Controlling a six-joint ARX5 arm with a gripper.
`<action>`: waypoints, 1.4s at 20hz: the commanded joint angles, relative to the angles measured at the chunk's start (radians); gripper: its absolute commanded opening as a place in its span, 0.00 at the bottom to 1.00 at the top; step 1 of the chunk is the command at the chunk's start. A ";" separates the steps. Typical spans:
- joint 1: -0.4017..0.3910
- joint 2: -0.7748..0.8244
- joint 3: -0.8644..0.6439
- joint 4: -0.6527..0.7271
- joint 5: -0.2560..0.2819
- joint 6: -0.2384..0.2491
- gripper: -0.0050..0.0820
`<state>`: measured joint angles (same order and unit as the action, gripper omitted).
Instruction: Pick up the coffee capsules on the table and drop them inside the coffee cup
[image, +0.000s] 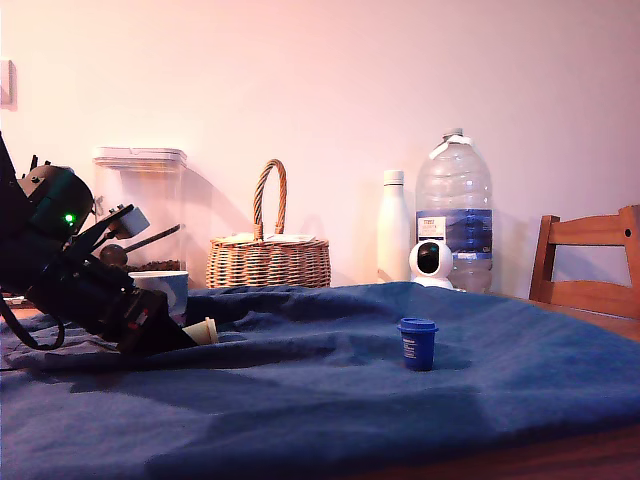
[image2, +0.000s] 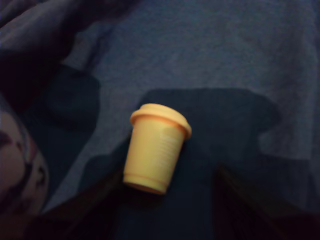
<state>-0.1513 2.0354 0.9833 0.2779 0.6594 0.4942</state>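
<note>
Blue wrinkled cloth covers the worktop (image: 330, 400). Black arm sits at the exterior view's left, folded low and pitched forward-down, wrist nearly on the cloth, green LED lit on its upper housing. Claw (image: 192, 333) points toward the exterior view's right, tip just above the cloth. Cream capsule (image: 204, 331) lies tipped on its side at the claw tip; in the wrist view the same capsule (image2: 156, 148) sits between two dark fingers (image2: 95, 200) that flank its narrow end, jaws apart, whether they touch it is hard to tell. Dark blue capsule (image: 417, 343) stands upright, lid up, well apart from the arm toward the exterior view's right. Coffee cup (image: 165, 288) stands just behind the arm, partly hidden by it; a bit of its picture shows at the wrist view's edge. Behind: clear canister (image: 142, 205), wicker basket (image: 267, 255), white bottle (image: 394, 227), big water jug (image: 455, 205), small white camera (image: 432, 262), wooden chair (image: 590, 265) at the exterior view's right.
</note>
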 joint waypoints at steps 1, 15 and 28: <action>-0.008 0.020 -0.014 0.027 -0.002 0.003 0.65; -0.011 0.020 -0.014 0.048 0.017 -0.019 0.25; -0.011 -0.036 -0.014 0.024 0.130 -0.077 0.24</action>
<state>-0.1574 2.0315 0.9833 0.3004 0.7776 0.4473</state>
